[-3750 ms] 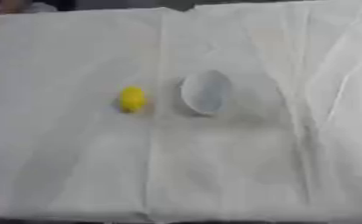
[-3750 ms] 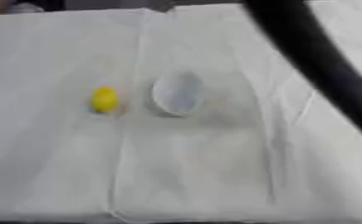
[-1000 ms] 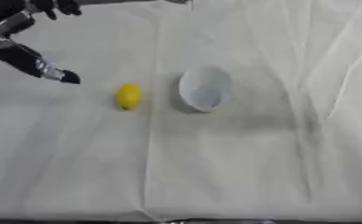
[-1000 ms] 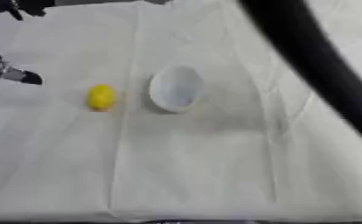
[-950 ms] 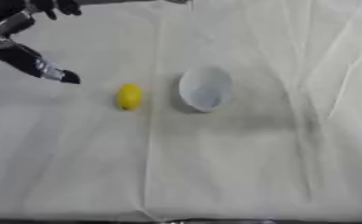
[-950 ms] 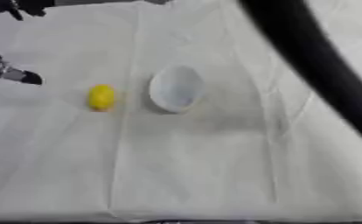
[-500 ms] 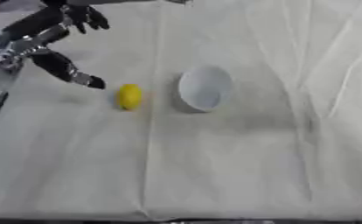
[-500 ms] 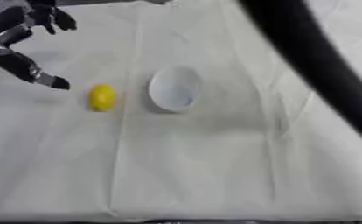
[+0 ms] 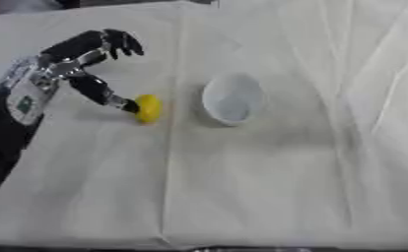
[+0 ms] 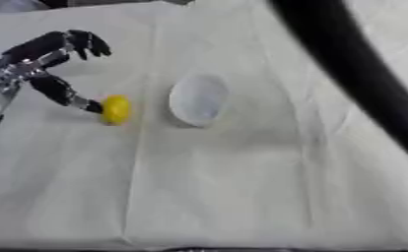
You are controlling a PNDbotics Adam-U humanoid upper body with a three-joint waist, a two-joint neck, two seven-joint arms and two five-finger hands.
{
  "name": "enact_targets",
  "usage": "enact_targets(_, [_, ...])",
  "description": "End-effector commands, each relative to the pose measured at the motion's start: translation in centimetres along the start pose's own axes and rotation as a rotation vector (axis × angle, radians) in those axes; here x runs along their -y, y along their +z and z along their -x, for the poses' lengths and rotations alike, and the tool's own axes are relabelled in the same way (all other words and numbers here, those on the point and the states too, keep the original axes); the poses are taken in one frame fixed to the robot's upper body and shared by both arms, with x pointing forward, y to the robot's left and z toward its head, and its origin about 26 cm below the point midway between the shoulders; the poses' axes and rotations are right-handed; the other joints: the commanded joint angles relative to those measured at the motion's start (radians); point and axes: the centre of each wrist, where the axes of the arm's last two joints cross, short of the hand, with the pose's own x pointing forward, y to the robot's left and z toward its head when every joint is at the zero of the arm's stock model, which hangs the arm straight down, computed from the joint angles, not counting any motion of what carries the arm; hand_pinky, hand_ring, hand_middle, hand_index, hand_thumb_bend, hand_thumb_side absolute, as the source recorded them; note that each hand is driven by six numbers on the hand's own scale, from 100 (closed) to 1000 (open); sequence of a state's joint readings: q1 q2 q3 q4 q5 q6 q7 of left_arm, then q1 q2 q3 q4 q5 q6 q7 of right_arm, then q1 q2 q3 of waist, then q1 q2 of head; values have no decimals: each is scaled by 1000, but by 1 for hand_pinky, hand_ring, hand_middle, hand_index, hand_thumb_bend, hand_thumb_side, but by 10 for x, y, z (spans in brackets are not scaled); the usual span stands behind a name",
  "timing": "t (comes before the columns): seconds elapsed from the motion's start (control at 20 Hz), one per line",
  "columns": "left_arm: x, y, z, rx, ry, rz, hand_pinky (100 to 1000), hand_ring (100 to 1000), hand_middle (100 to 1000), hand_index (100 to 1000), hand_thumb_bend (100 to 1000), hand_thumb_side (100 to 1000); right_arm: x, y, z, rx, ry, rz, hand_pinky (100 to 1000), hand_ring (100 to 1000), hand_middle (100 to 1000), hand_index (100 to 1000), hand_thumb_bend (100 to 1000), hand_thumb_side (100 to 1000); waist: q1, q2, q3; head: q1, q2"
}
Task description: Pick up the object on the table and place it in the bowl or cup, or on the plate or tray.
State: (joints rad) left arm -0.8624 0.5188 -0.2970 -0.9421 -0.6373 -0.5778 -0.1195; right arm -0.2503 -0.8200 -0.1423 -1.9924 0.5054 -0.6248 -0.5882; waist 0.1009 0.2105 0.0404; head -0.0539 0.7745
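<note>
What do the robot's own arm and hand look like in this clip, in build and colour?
The left hand has black fingers with silver joints and a silver wrist section. Its forearm is black, carrying a pale panel with a small green mark. A thick black limb crosses the right eye view's right side; no right hand shows.

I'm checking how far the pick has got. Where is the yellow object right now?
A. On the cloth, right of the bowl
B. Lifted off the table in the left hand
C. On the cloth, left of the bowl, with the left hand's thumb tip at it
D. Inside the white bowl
C: the yellow object lies on the cloth left of the white bowl, and the left hand has its thumb tip at the object's side, fingers spread above.
</note>
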Motion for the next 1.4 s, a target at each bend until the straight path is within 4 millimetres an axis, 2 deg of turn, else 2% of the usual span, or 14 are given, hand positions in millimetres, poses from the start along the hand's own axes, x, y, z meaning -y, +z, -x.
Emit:
enact_targets(0.05, [-2,2,3,-1,-14,2,573,719,765,809,808,638,5,-5,1,35,-3,22,657,772,817,804,100,1000,-3,-19,5,-8,-5])
enact_targets(0.45, [24,0,-1,-12,38,20,570,718,766,809,797,641,5,-4,1,30,-5,21,656,772,818,804,100,1000,-6,-17,8,-14,-5])
enact_targets(1.0, [45,-7,-6,-31,69,14,565,710,763,805,783,638,3,-4,0,24,-7,21,652,772,820,805,100,1000,-8,-8,4,-22,-5])
enact_targets(1.05, [48,-8,-5,-35,72,14,565,710,764,806,740,701,3,-4,0,23,-7,21,653,772,820,805,100,1000,-8,-8,4,-22,-5])
enact_targets(1.1, [49,-7,-5,-36,72,15,565,708,762,805,781,636,3,-3,0,23,-7,21,652,772,821,806,100,1000,-8,-7,3,-22,-5])
enact_targets(1.4, [56,-4,-4,-34,30,-15,544,676,734,794,747,618,3,-3,0,23,-8,25,649,770,819,805,100,1000,-10,-4,-1,-21,-5])
